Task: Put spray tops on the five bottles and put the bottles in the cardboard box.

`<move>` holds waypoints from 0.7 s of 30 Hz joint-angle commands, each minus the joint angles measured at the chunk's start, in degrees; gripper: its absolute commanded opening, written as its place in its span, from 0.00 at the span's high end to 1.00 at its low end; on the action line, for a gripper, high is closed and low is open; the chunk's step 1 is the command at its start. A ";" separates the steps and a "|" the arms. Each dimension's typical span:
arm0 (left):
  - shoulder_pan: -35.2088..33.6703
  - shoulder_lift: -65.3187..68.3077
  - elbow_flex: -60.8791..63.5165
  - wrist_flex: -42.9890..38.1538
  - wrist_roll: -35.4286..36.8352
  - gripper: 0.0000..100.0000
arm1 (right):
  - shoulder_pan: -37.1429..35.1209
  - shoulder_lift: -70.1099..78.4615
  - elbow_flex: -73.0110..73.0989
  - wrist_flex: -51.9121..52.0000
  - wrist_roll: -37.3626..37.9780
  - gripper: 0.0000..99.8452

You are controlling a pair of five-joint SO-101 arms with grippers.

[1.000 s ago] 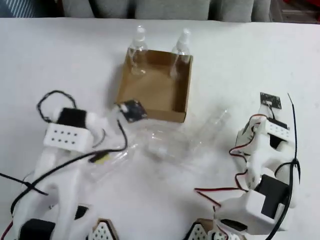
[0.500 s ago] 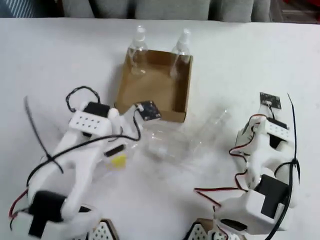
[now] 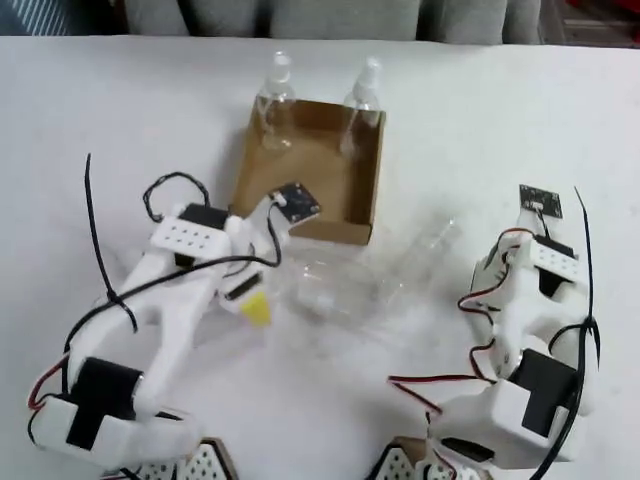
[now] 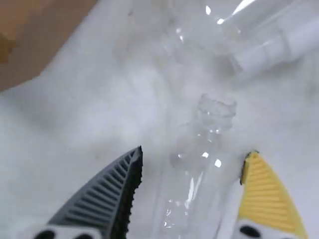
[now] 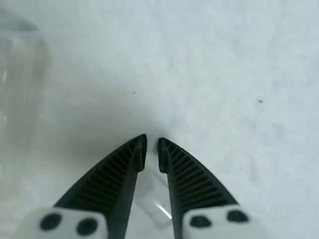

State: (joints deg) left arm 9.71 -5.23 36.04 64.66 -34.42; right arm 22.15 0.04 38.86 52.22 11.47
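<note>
my left gripper [image 4: 194, 152] is wide open and empty, astride the uncapped bottle [image 4: 209, 117], which lies along my reach, neck pointing away, so closing should catch its body.

cardboard box [image 3: 372, 190]: plain brown, no print you can read
bottles [image 3: 272, 105]: clear plastic, nothing legible for you there
circuit board [image 3: 541, 201]: markings too small to read
</note>
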 commanded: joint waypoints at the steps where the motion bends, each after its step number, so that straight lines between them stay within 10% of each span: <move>1: 0.57 -0.31 1.32 -6.15 0.62 0.68 | -1.80 0.04 -1.93 -0.13 0.70 0.98; 11: 0.22 -0.40 5.98 -11.25 0.79 0.69 | -1.80 0.04 -1.93 -0.13 0.70 0.98; 21: 0.04 -0.84 8.26 -10.11 1.14 0.97 | -1.80 0.04 -1.93 -0.13 0.70 0.98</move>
State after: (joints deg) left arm 9.98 -5.32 43.43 54.02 -34.24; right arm 22.15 0.04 38.86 52.22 11.47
